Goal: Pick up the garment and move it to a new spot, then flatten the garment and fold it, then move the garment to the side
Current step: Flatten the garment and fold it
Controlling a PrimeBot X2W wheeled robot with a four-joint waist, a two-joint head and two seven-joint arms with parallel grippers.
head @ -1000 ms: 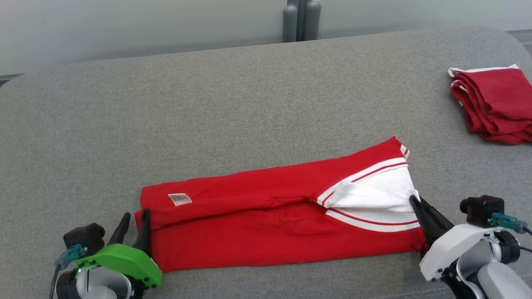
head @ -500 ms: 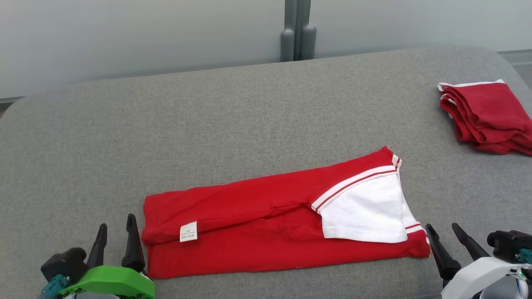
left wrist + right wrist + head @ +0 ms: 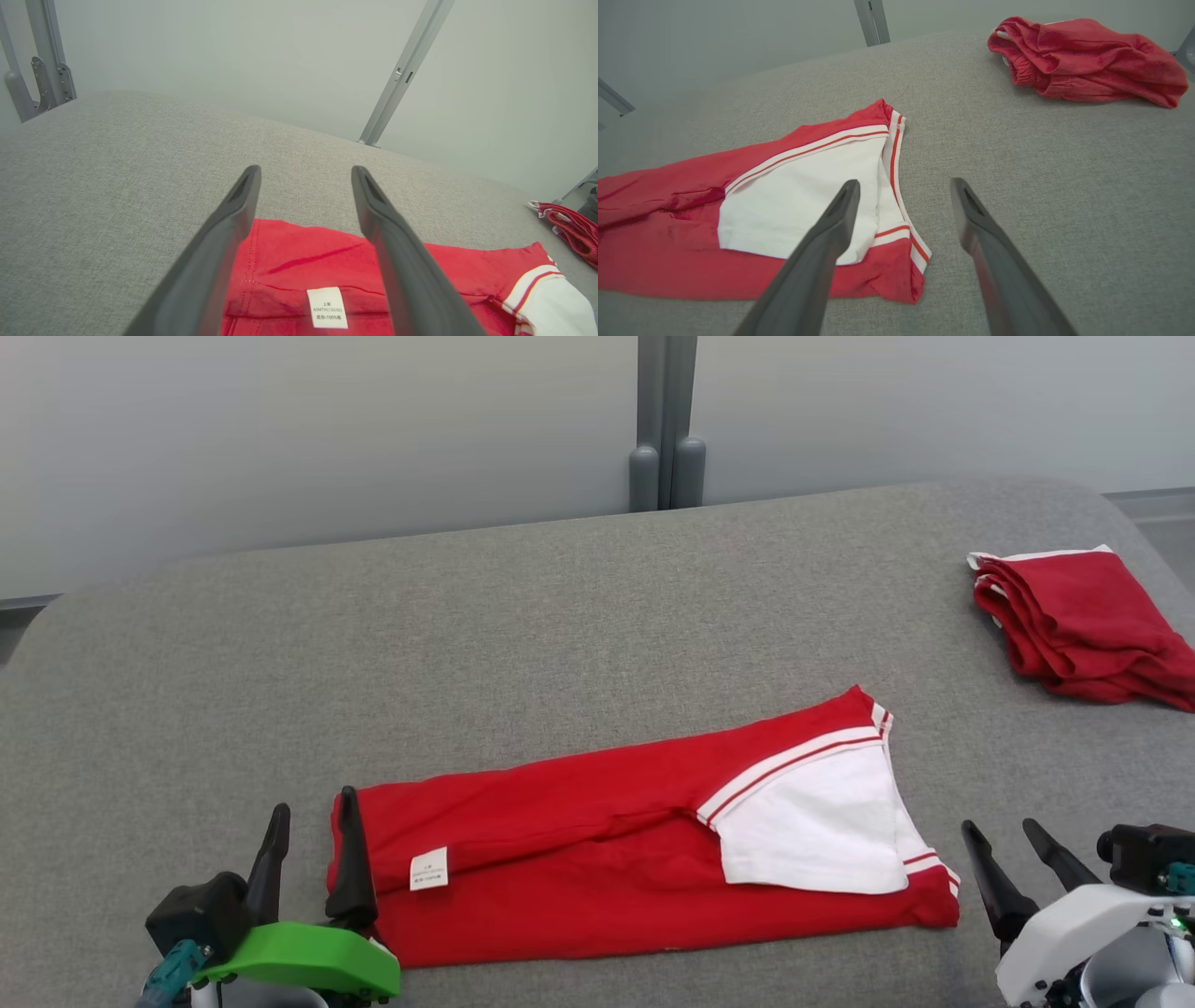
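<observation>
The red garment (image 3: 607,859) lies flat on the grey cloth-covered desk (image 3: 467,635), near its front edge and roughly in the middle. It is doubled lengthwise into a long band, with a white, stripe-edged panel (image 3: 812,831) turned in on top at the robot's right end and a small white label (image 3: 428,868) showing near the left end. Both pincers stand apart and hold nothing. The left pincer (image 3: 314,803) sits at the band's left end, its fingers straddling the corner in the left wrist view. Whether the inner finger actually touches the cloth I cannot tell from this angle. The right pincer (image 3: 999,825) hovers just beside the right end, clear of the fabric. Judging by how things lie, the pickup, the placing at a new spot and the flattening look finished, and the folding seems partly done, since the piece is narrow but long. What probably remains is at least one crosswise fold to shorten it, then carrying it to the side. A likely spot is by the other folded red garment (image 3: 1083,616), which rests well apart at the far right of the desk.
</observation>
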